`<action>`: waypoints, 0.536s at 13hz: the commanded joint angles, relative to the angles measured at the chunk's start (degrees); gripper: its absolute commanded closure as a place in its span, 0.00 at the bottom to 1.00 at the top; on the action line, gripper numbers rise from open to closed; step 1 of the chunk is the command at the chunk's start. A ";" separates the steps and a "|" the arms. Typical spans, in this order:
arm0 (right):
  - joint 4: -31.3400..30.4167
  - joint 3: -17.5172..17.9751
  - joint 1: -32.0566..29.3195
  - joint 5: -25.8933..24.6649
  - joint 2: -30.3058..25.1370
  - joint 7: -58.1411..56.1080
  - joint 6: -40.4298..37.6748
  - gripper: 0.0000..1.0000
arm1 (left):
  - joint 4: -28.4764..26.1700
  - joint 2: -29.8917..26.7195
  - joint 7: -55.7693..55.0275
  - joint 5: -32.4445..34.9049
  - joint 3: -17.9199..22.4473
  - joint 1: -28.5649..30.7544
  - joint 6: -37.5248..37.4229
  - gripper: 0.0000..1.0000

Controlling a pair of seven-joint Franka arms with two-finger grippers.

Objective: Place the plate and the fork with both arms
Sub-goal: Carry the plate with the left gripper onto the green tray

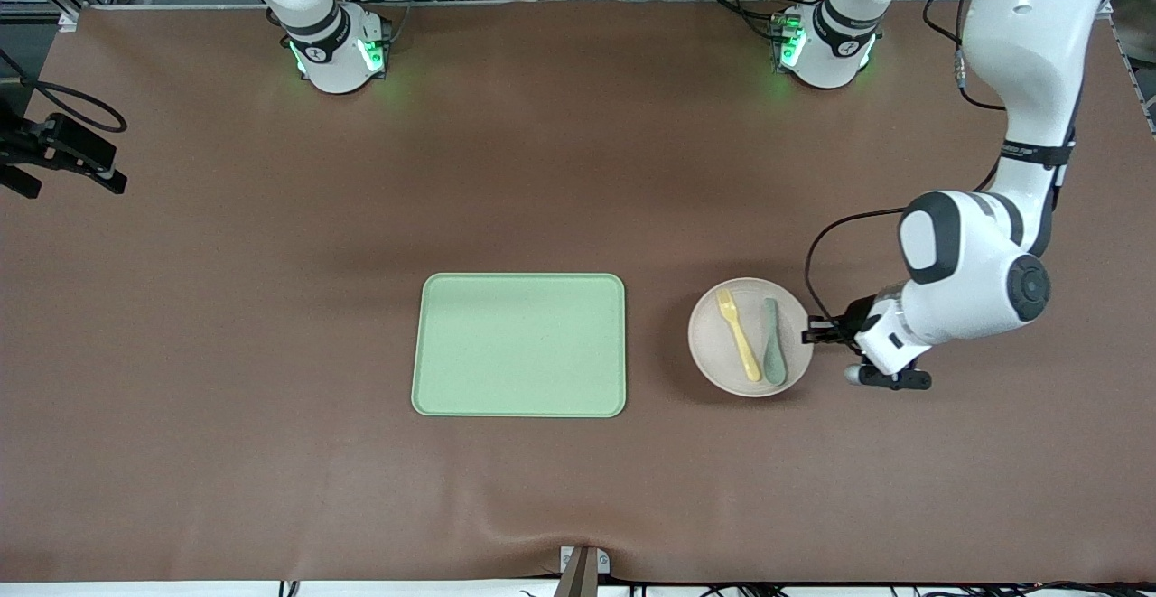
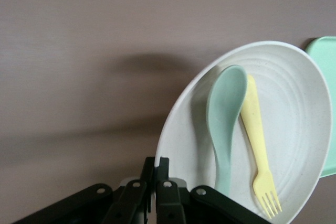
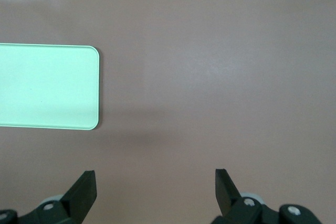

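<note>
One plate (image 1: 722, 344), fork (image 1: 738, 333), spoon (image 1: 774, 353) (one tray (image 1: 519, 346))

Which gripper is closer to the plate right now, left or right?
Left. The left gripper is shut on the rim of the plate at its left-arm end. The right gripper waits open over bare table near the tray.

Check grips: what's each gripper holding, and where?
Left gripper is shut on the plate, pinching its rim. Right gripper is open, holding nothing.
</note>
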 commanded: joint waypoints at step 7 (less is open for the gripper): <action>-0.60 0.20 -0.47 0.15 -0.62 -0.31 0.03 0.00 | 16.83 12.91 -19.89 0.94 0.43 -14.53 -0.59 1.00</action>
